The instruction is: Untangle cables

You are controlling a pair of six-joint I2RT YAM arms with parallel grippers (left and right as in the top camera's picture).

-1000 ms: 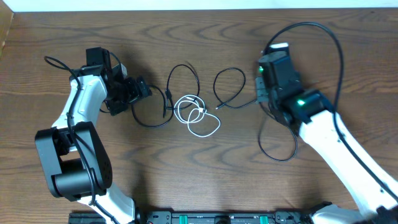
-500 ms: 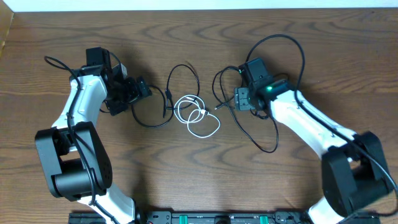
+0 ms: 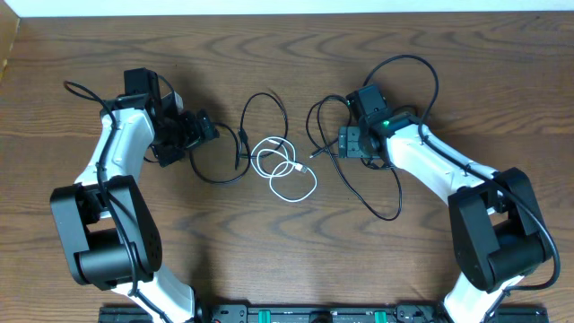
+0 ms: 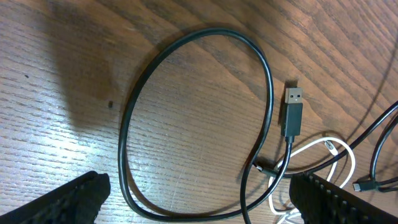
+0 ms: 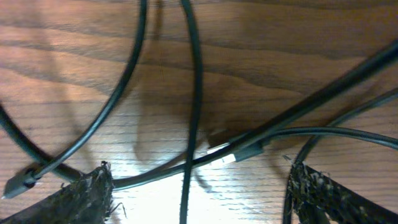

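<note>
Three thin cables lie mid-table. One black cable loops beside my left gripper, and its USB plug shows in the left wrist view. A white cable is coiled in the middle, crossing the black one. The second black cable loops next to my right gripper. Both grippers are open. The left gripper straddles the bottom of the black loop. The right gripper hovers low over crossing black cords, which pass between its fingers untouched.
Thicker black arm cables arc behind the right arm and trail toward the front; another juts from the left arm. The wooden table's far edge runs along the top. A black rail lines the front.
My right arm has come down to the right black cable's loop, and its jaws have opened wide. The left arm has stayed put, but the right black cable's loop has shifted left and the white cable has moved slightly.
</note>
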